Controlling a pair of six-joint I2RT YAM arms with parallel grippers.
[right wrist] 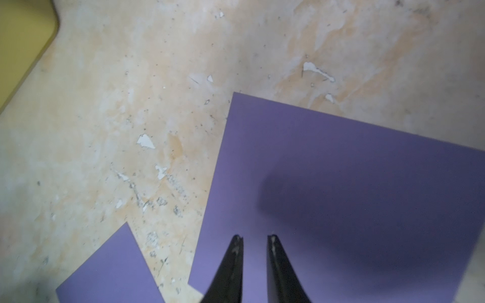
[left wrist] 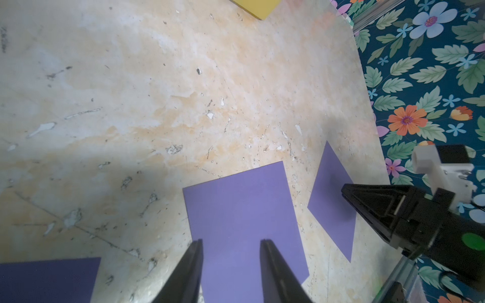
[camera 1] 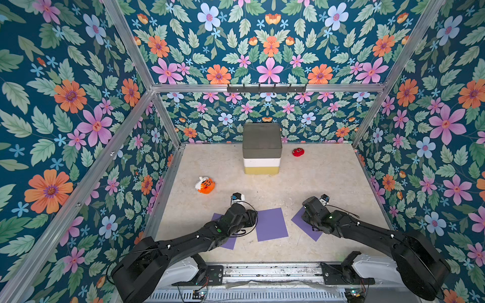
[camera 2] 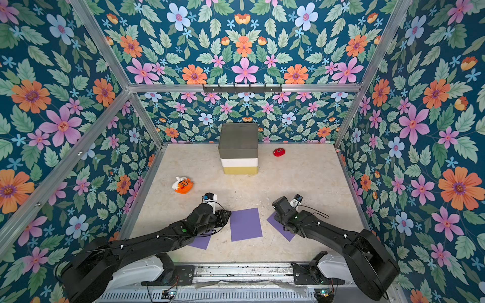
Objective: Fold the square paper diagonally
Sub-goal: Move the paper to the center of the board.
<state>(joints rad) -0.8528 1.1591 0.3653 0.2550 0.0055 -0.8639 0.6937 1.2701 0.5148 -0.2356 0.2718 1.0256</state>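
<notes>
Three purple sheets lie flat on the table point(camera 1: 328, 178). The left sheet point(camera 1: 227, 244) is partly hidden under the left arm point(camera 1: 189, 237). The middle sheet point(camera 1: 271, 224) is square-on and the right sheet point(camera 1: 313, 234) is turned corner-on.

The left gripper point(left wrist: 231, 240) hangs over the middle sheet with its jaws apart and nothing between them. The right gripper point(right wrist: 254, 236) is over the right sheet, jaws a narrow slit apart, also empty. I can't tell if either set of tips touches the paper.

Risks as I see them:
- The arms are on two different sheets. If each works its own, nothing pins the sheet being folded and it just slides.
- No sheet has a raised edge, so the tips may skid and shove instead of pinching.
- The right tips sit inboard of any corner, so a pinch there likely crumples the sheet and the crease lands off the diagonal.
- The middle and right sheets lie near each other, so a shove could overlap them.
</notes>
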